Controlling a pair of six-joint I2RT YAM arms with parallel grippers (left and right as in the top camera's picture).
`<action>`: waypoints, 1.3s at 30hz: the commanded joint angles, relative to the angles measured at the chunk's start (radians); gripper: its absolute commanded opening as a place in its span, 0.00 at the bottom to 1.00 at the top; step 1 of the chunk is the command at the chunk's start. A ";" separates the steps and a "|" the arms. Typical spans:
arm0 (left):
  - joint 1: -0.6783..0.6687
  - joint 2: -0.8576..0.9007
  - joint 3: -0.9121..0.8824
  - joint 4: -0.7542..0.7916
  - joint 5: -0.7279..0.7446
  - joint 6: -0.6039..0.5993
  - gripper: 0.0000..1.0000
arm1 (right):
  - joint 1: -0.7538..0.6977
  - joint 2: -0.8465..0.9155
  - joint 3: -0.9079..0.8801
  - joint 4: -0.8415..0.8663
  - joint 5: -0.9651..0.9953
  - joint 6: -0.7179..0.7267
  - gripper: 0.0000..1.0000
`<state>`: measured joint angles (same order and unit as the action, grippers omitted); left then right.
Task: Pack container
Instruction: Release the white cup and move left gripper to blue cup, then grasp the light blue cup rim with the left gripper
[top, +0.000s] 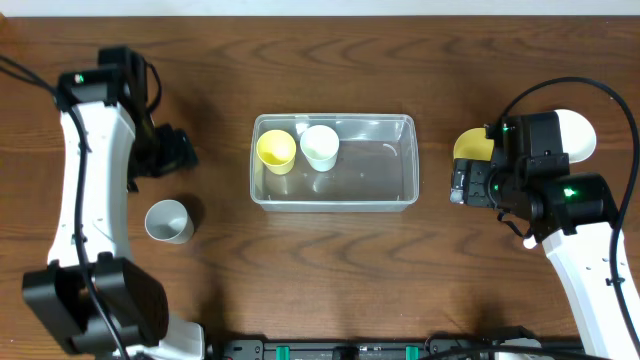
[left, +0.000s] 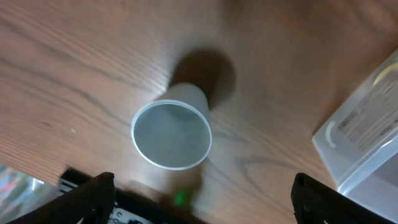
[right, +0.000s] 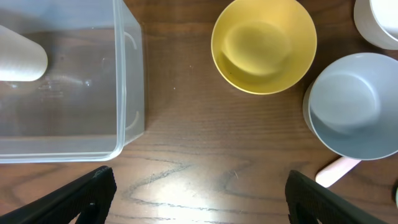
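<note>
Overhead: clear rectangular plastic container (top: 375, 165) sits mid-counter (top: 330, 280), between the two tools and well apart from both. Inside it, at the end nearer the left tool (top: 176, 152), a yellow plastic cup (top: 276, 150) and a white plastic cup (top: 320, 147) stand just beside each other. A pale grey plastic cup (top: 168, 221) stands out on the counter near the left tool. The right tool (top: 462, 183) hangs over a yellow round bowl (top: 470, 145), hiding part of it. Jaw gaps are hard to read from up here.

Left wrist: both fingers (left: 93, 199) are spread wide with nothing held. The grey cup sits mouth-up just ahead of them, and a container corner shows off to one side. Risk: if the tool comes down off-centre, a finger clips the rim and the light cup tips and rolls.

Right wrist: jaws are wide apart and empty. The yellow bowl is ahead, with a pale grey round bowl (right: 351, 106) just beside it, a white round bowl (right: 380, 18) further off and a pink handle-like piece (right: 336, 169). The grey bowl and most of the handle are hidden under the arm in the overhead. Risk: in a cluster this tight, a finger going for one rim shoves its neighbour. A wide bowl pinched at one edge may also slip. The overhead shows that the white cup is upright, not tipped.
</note>
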<state>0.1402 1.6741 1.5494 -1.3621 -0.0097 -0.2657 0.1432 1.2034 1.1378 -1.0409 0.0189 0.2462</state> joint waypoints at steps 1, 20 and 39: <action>0.000 -0.068 -0.117 0.053 0.032 -0.002 0.90 | -0.006 0.001 0.009 0.004 0.007 0.000 0.89; 0.001 -0.071 -0.451 0.364 0.054 0.006 0.90 | -0.005 0.001 0.009 -0.001 0.006 0.001 0.88; 0.001 -0.068 -0.503 0.448 0.051 0.010 0.56 | -0.006 0.001 0.009 -0.022 0.007 0.000 0.89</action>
<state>0.1402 1.6047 1.0477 -0.9115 0.0460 -0.2588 0.1432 1.2037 1.1378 -1.0611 0.0193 0.2462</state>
